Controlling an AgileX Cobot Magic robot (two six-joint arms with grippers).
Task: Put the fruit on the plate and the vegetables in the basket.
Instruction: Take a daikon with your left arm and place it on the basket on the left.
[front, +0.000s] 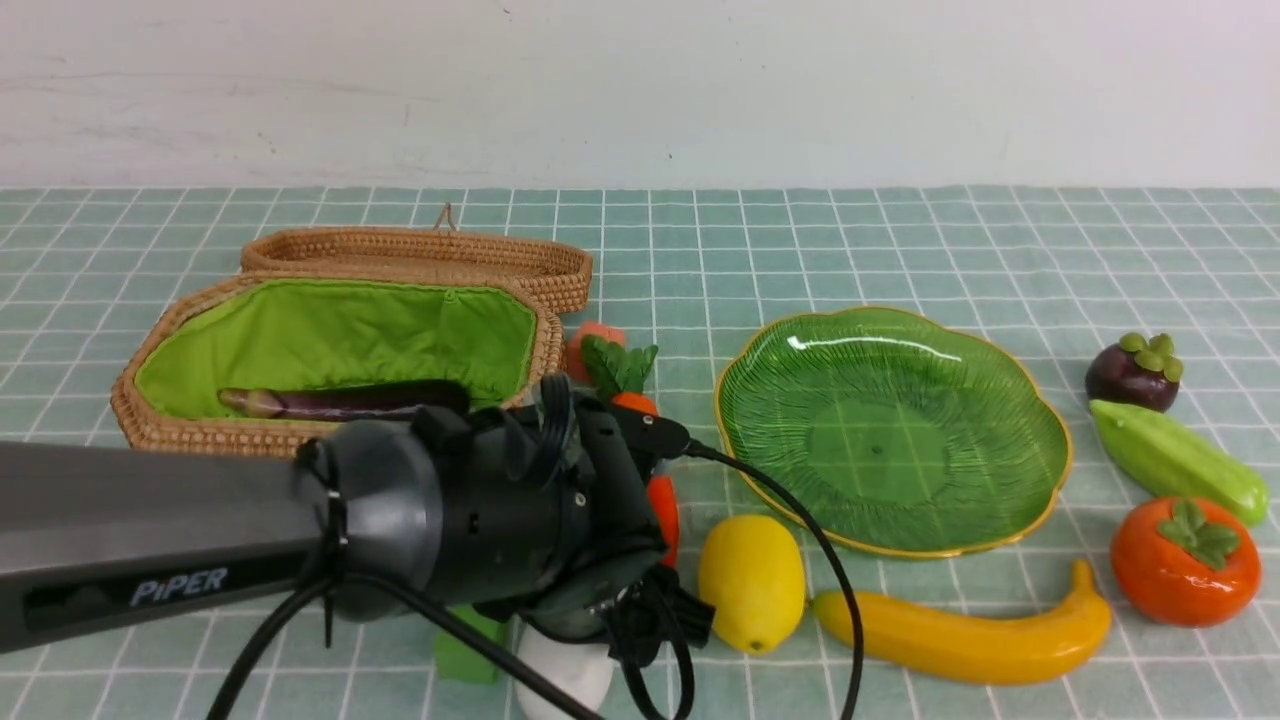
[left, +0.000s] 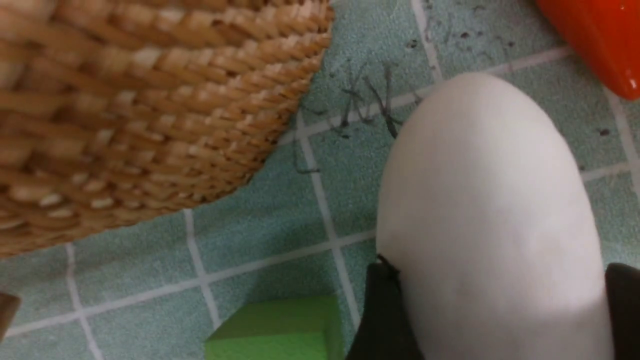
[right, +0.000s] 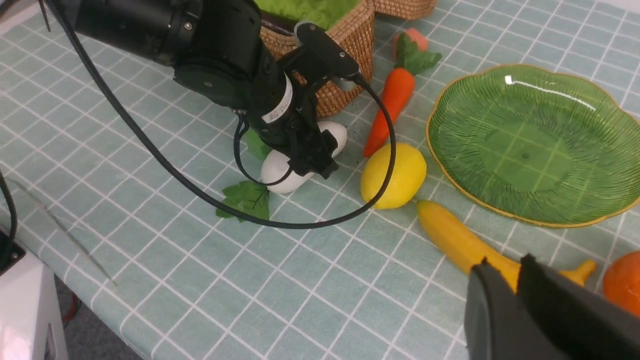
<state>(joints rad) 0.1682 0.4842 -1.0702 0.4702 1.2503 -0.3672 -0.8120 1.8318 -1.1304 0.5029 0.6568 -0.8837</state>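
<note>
The white radish (front: 560, 672) lies on the cloth in front of the wicker basket (front: 180, 430). My left gripper (left: 500, 280) straddles it, one black finger (left: 382, 310) against each side; this also shows in the right wrist view (right: 310, 155). The purple eggplant (front: 340, 402) lies in the basket. The carrot (right: 392, 102) lies left of the green plate, which holds nothing, and the lemon (front: 752, 582) and banana (front: 965, 632) lie in front of it. The mangosteen (front: 1133, 372), cucumber (front: 1175, 460) and persimmon (front: 1185, 562) lie right of it. My right gripper (right: 505, 262) is slightly open and empty above the banana.
The basket lid (front: 420, 255) lies behind the basket. A green cube (front: 468, 655) sits by the radish, a salmon-pink cube (front: 592, 340) by the carrot's leaves. A green leaf (right: 245, 200) lies near the radish. The table's near edge (right: 100, 320) is close.
</note>
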